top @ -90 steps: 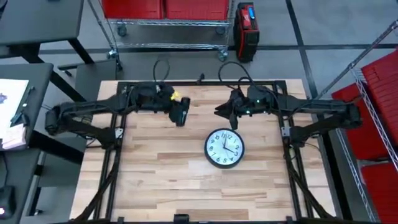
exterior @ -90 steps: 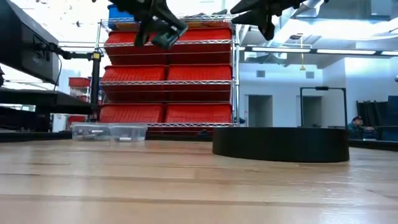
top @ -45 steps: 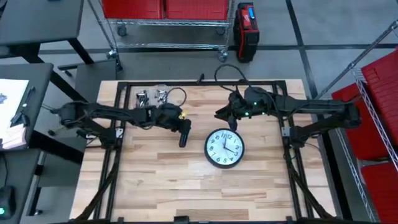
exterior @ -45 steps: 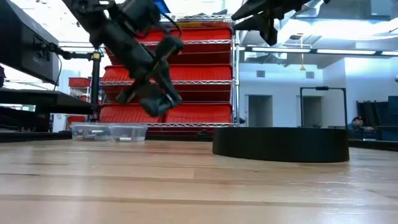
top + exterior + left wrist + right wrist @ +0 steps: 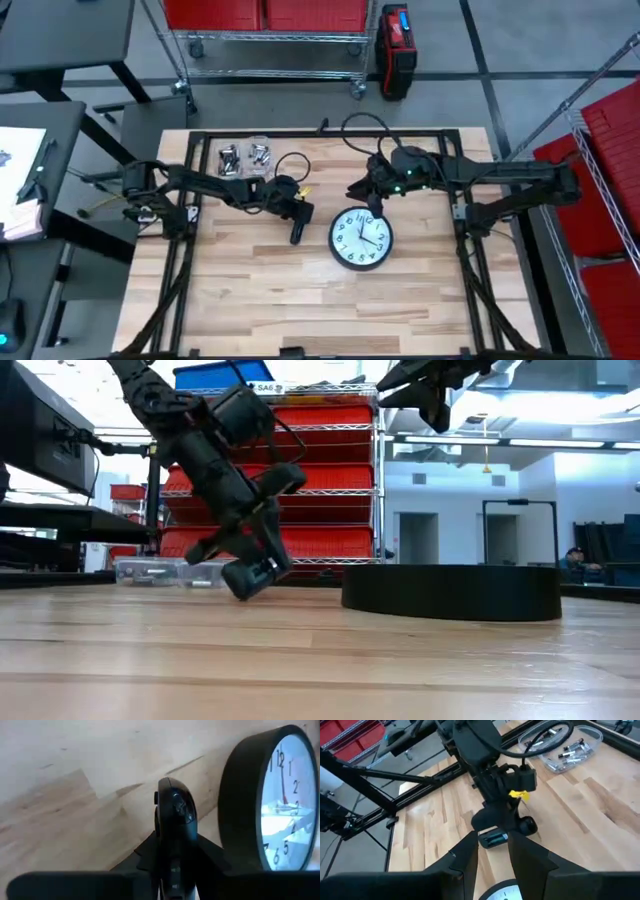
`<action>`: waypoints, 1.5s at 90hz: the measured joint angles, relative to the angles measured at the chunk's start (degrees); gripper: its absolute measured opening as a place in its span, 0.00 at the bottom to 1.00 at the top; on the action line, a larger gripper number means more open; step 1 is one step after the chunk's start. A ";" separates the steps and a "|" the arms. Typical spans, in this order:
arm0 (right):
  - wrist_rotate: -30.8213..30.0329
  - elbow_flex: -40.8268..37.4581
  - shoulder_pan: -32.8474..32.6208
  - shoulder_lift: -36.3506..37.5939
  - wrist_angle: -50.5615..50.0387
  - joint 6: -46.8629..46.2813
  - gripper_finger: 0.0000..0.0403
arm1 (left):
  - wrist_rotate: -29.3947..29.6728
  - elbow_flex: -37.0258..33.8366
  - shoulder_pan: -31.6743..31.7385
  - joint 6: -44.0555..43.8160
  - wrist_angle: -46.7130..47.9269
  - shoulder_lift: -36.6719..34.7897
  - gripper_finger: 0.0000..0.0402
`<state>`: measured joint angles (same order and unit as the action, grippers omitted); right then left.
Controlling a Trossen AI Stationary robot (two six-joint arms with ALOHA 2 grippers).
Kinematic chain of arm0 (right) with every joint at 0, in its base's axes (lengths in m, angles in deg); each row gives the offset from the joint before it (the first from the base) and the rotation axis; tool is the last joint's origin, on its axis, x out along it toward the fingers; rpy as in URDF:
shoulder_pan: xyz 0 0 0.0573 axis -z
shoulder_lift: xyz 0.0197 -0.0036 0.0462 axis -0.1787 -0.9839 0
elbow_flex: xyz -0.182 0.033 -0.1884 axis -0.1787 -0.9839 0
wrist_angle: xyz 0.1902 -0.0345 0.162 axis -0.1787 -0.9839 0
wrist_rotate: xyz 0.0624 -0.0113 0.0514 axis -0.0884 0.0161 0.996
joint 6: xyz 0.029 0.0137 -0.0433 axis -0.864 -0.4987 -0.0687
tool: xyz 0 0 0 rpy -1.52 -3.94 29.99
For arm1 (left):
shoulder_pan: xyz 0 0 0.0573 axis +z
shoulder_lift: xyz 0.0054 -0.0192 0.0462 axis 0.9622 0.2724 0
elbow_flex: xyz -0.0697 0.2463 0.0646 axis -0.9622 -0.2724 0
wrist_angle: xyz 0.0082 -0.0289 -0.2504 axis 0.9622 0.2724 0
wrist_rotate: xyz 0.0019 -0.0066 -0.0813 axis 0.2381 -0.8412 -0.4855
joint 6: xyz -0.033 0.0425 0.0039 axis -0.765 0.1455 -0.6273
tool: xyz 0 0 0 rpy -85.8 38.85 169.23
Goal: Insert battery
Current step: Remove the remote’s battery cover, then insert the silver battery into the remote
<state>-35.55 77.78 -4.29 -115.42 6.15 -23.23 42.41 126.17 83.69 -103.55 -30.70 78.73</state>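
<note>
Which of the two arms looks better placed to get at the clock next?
Right, probably. The left gripper holds a black device and is down near the table, right beside the clock, which lies face up. The right gripper hangs high above the clock's far edge, fingers open and empty.

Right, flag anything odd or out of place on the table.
The clock lies face up, so its back, where a battery likely goes, is against the table. The left pincer is low beside it; the right pincer hovers over its far rim. Batteries sit in their tray; nothing spilled.
</note>
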 joint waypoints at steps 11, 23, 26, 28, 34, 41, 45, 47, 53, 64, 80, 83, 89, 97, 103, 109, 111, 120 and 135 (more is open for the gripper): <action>0.02 0.00 -0.02 0.00 -0.21 0.04 0.25 | 0.00 0.00 0.15 -0.08 0.23 0.00 0.24; 0.02 0.00 0.00 -0.01 -0.19 0.05 0.25 | -0.07 0.00 0.60 -0.03 2.53 0.00 0.32; 0.02 0.00 0.00 0.00 -0.20 0.07 0.25 | -0.31 0.00 0.80 0.39 3.19 0.00 0.34; 0.02 0.00 0.00 0.00 -0.20 0.07 0.25 | -0.64 0.00 1.00 0.87 3.73 0.00 0.35; 0.02 0.00 0.00 -0.02 -0.25 0.32 0.25 | -2.09 0.00 1.60 2.41 5.45 0.00 0.38; 0.02 0.02 0.00 0.00 -0.72 1.36 0.25 | -3.60 0.00 2.33 3.77 8.03 -0.25 0.41; 0.02 0.02 0.00 0.00 -1.12 1.52 0.25 | -4.04 0.07 2.78 3.98 9.88 -0.72 0.42; 0.02 0.02 0.00 0.00 -1.27 1.53 0.25 | -4.12 0.11 3.03 3.97 10.96 -1.17 0.42; 0.04 0.02 0.13 0.00 -1.42 1.81 0.25 | -4.30 0.02 3.76 4.10 14.63 -3.29 0.42; 0.04 0.02 0.23 0.00 -1.39 3.73 0.25 | -4.64 1.56 5.28 4.91 19.52 -10.43 0.42; 0.02 0.02 0.83 -0.02 -1.20 8.27 0.25 | 1.78 6.72 9.39 12.68 29.87 -21.05 0.41; 0.02 0.02 1.26 0.00 -1.05 8.71 0.25 | 3.38 7.77 10.64 14.21 31.97 -22.52 0.41; -0.02 0.02 2.59 0.00 0.04 9.04 0.25 | 4.98 9.62 13.77 17.67 36.34 -24.55 0.39; -0.07 0.04 5.18 -0.02 1.66 9.03 0.25 | 5.03 10.70 18.69 23.02 39.54 -25.62 0.38; -0.07 0.08 7.60 -0.61 3.28 8.97 0.25 | 4.64 11.00 22.23 27.72 39.59 -25.48 0.37; -0.11 0.09 10.38 -0.98 4.12 7.89 0.25 | 3.46 11.32 25.87 31.83 39.69 -24.94 0.36; -0.14 0.09 11.29 -1.43 4.74 7.57 0.25 | 3.21 11.45 27.01 32.85 39.50 -24.52 0.36; -0.18 0.13 15.25 -2.83 6.25 6.69 0.25 | 1.92 12.13 31.88 37.23 39.76 -21.98 0.34; 0.07 0.07 20.17 -6.10 6.48 5.72 0.25 | -2.75 15.88 37.05 45.21 42.17 -15.52 0.32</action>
<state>-35.48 77.85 15.88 -121.52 12.63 -17.50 39.65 142.04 120.74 -58.34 11.47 63.20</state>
